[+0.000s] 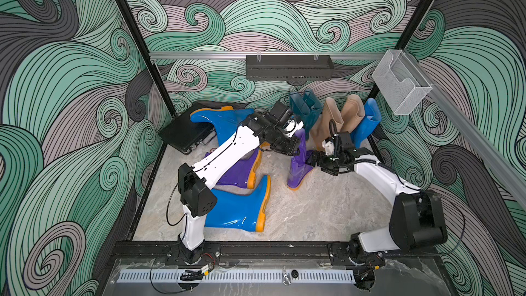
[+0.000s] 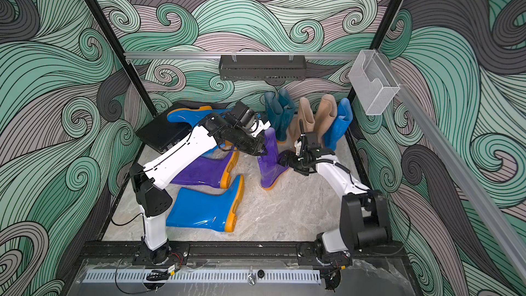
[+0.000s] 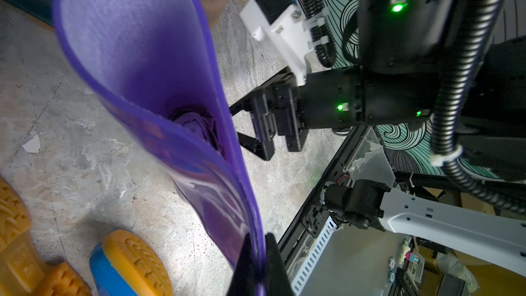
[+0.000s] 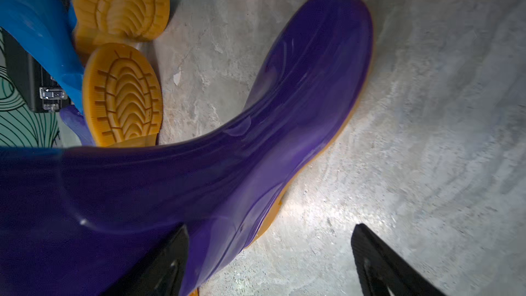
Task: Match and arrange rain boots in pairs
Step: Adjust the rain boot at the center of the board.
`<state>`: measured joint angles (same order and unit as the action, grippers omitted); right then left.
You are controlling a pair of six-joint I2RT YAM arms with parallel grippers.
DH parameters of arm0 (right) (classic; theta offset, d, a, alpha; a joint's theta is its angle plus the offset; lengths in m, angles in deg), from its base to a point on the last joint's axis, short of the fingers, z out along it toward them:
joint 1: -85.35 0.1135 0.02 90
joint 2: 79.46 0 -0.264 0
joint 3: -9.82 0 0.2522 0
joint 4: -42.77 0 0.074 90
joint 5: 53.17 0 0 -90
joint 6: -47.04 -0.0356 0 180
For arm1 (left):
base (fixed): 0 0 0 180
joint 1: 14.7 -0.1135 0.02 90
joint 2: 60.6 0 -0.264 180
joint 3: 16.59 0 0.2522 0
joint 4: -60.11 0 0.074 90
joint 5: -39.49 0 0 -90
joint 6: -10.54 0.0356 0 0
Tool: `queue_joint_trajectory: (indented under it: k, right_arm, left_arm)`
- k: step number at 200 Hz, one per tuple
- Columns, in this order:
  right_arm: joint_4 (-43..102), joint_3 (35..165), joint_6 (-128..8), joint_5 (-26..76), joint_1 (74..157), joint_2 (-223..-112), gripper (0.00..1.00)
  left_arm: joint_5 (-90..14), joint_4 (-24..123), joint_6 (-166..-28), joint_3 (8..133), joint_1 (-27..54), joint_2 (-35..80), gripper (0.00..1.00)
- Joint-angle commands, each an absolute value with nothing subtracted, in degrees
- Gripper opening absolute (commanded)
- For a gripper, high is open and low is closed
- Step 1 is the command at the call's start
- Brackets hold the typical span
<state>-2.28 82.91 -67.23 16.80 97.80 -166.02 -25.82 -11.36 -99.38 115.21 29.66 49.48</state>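
My left gripper (image 3: 258, 252) pinches the rim of the upright purple boot (image 1: 299, 172), just 2 o'clock of the table (image 1: 313, 209) centre; a crumpled wad (image 3: 196, 126) sits deep in its shaft. My right gripper (image 1: 312, 161) stands spread beside its ankle. My left arm (image 1: 227, 152) hides much of the lying purple boot (image 1: 242, 173) at 9 o'clock.

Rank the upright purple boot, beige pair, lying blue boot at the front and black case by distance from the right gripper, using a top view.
1. upright purple boot: right beside the right gripper.
2. beige pair: standing behind it, at the back.
3. lying blue boot: front, toward the left arm.
4. black case: far back-left corner.
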Motion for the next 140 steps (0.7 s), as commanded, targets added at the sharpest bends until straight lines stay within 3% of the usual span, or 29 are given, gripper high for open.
queue_joint_trajectory:
  k: [1, 51, 110, 128, 140]
  right_arm:
    - [-1.9, 88.7, -65.4, 19.6, 100.6, -171.5, 0.88]
    - [-3.5, 95.6, -62.3, 18.5, 102.9, -180.5, 0.85]
    - [-5.2, 94.6, -59.7, 19.7, 102.7, -179.1, 0.87]
    - [-6.7, 94.2, -58.8, 20.7, 102.7, -177.4, 0.88]
    - [-6.7, 92.8, -58.5, 21.7, 102.8, -175.2, 0.89]
  left_arm:
    - [-24.3, -2.9, -106.4, 112.3, 29.4, 44.1, 0.00]
    - [-28.2, 10.5, -116.4, 99.4, 29.8, 38.1, 0.00]
    - [-30.7, 16.9, -123.7, 93.8, 30.0, 36.1, 0.03]
    - [-30.6, 16.8, -123.5, 93.9, 30.1, 35.7, 0.12]
    - [-30.9, 15.8, -121.9, 94.1, 30.1, 35.5, 0.23]
